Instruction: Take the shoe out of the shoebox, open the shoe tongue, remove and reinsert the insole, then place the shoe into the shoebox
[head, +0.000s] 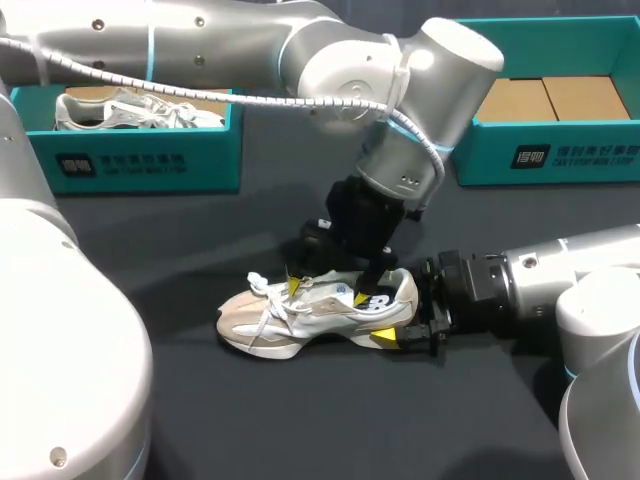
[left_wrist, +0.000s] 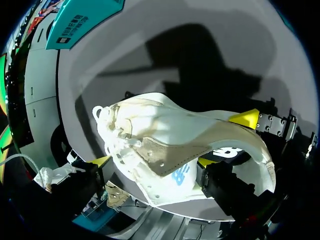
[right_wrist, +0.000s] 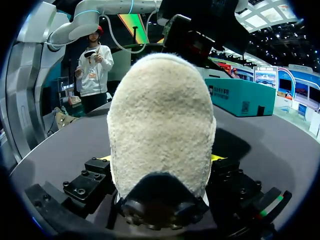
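A beige and white shoe (head: 310, 315) lies on the dark table, toe to the left and heel to the right. My right gripper (head: 405, 312) comes in low from the right and is shut on the shoe's fuzzy heel (right_wrist: 160, 120), with a yellow tip showing on each side of it. My left gripper (head: 328, 290) hangs down over the shoe's laces and mouth. It stands wide open (left_wrist: 152, 161), its fingers straddling the raised tongue (left_wrist: 172, 160) without clamping it. The insole is visible.
A teal shoebox (head: 135, 150) at the back left holds another pale shoe (head: 130, 108). A second teal shoebox (head: 545, 150) at the back right shows only its cardboard bottom. Dark table surface lies in front of the shoe.
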